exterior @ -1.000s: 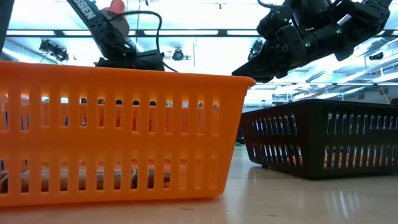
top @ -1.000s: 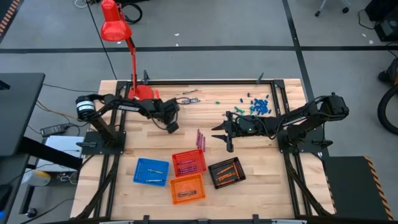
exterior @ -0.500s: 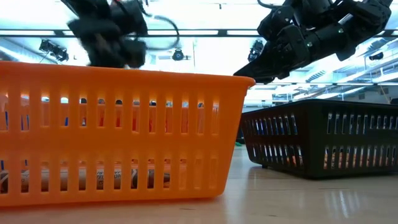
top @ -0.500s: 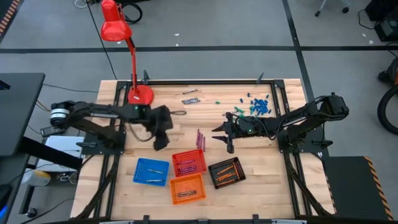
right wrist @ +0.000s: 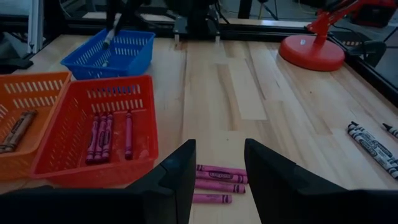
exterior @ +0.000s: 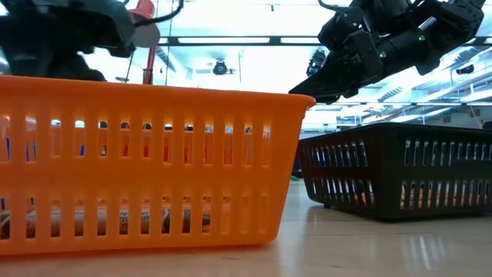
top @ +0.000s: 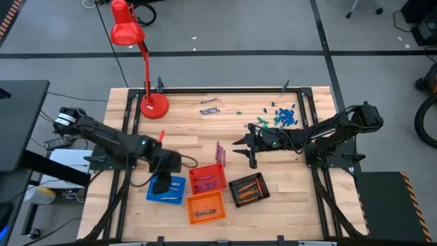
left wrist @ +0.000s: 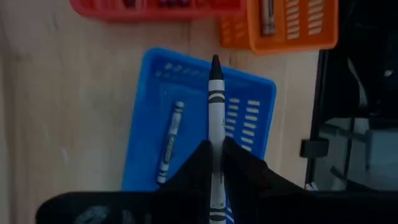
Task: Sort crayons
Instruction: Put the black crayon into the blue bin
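My left gripper [top: 162, 183] hangs over the blue tray [top: 168, 193], shut on a grey crayon [left wrist: 216, 106]. Two more grey crayons lie flat on that tray's floor [left wrist: 146, 112]. Magenta crayons [right wrist: 214, 180] lie on the table beside the red tray [top: 207, 179], which holds several of the same colour [right wrist: 102, 137]. A few grey crayons [top: 209, 106] lie near the far edge. My right gripper [top: 240, 147] waits open at mid-table, its fingers [right wrist: 177, 177] just short of the loose magenta crayons. My left gripper pinches the grey crayon's rear half [left wrist: 216, 152] between its two fingers [left wrist: 239, 174]. The crayon lies along the fingers, and its pointed end [left wrist: 215, 62] sticks out past their tips. It slants down from the table's left and is clear of the blue tray below.
An orange tray [top: 205, 207] and a black tray [top: 248, 188] with orange crayons stand near the front edge. A red desk lamp [top: 154, 104] stands at the far left. Small green and blue bits [top: 283, 115] lie scattered at the far right.
My left gripper has swung from beside the lamp's base toward the table's near edge and a little left, turning as it went. It now hangs over the blue tray. My right arm has kept still.
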### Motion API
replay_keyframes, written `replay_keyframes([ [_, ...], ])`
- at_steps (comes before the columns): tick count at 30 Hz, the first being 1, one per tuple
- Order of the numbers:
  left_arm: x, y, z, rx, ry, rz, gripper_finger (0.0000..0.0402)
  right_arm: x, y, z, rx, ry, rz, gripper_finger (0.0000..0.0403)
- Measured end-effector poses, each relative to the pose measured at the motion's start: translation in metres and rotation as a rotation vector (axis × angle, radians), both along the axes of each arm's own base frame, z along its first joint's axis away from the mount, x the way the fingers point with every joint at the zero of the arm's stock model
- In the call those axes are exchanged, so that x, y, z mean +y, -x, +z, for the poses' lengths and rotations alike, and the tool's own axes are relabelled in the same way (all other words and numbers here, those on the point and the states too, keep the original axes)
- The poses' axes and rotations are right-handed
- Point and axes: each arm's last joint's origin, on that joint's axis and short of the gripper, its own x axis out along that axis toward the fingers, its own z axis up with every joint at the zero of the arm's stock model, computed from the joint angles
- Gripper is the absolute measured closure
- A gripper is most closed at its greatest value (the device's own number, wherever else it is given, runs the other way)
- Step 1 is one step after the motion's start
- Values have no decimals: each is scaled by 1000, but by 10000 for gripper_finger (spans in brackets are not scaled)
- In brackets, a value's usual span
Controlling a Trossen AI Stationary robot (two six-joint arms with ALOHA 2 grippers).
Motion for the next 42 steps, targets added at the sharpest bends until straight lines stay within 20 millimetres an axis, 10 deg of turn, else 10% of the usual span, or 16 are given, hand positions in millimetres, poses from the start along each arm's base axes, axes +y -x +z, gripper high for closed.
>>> replay_keyframes([
  [16, -20, 24, -31, 76, -168, 119, 358, 0, 0, 0, -2, 0, 0, 262],
  [26, -16, 13, -30, 58, 1, 195, 274, 0, 0, 1, -9, 0, -1, 262],
  [33, -8, -9, -19, -150, 123, 134, 271, -1, 0, 1, -9, 12, -9, 262],
  [42, 30, -29, -12, -464, -241, 156, 276, -2, 0, 0, 2, 32, -39, 262],
])
